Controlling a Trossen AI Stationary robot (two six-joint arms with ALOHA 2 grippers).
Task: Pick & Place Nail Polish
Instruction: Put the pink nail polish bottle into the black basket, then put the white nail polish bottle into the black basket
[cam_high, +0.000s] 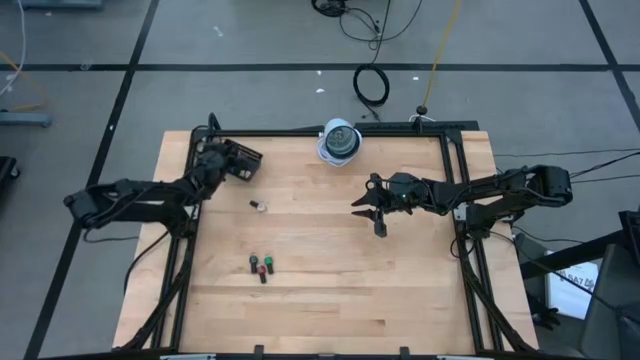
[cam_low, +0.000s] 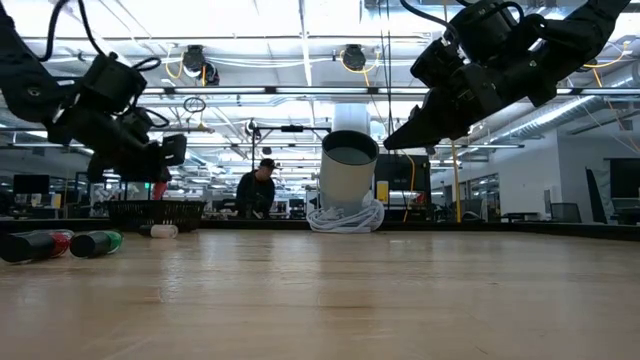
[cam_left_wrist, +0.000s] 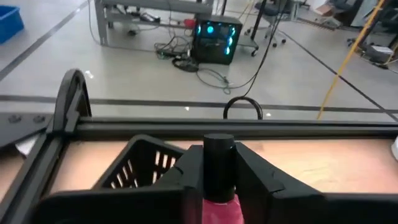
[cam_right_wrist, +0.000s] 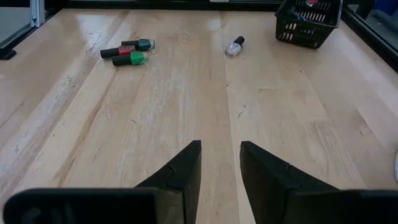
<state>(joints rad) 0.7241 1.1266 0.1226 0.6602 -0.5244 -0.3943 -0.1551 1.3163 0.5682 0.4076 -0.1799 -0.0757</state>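
My left gripper (cam_high: 226, 160) is at the table's far left, shut on a pink nail polish bottle with a black cap (cam_left_wrist: 219, 163), just above a small black basket (cam_left_wrist: 142, 163). The basket also shows in the high view (cam_high: 250, 158). My right gripper (cam_high: 368, 212) hangs open and empty over the table's middle right, and shows in its wrist view (cam_right_wrist: 221, 165). Three dark-capped bottles, red and green (cam_high: 262, 265), lie on their sides at the near middle, also in the right wrist view (cam_right_wrist: 127, 53). A clear bottle (cam_high: 258, 206) lies on its side near the basket. My left gripper pinches the pink bottle between its two fingers (cam_left_wrist: 258, 174), one on each side, about where the black cap meets the pink body (cam_left_wrist: 221, 205). The cap sticks out between the fingers. The bottle is lifted clear of the table, over the basket's near rim.
A white and grey cylinder (cam_high: 340, 140) stands at the table's far edge, with white cord coiled round its base (cam_low: 345, 218). A black frame rail (cam_left_wrist: 249, 127) runs along the far edge behind the basket. Bare wood lies between the bottles and my right gripper.
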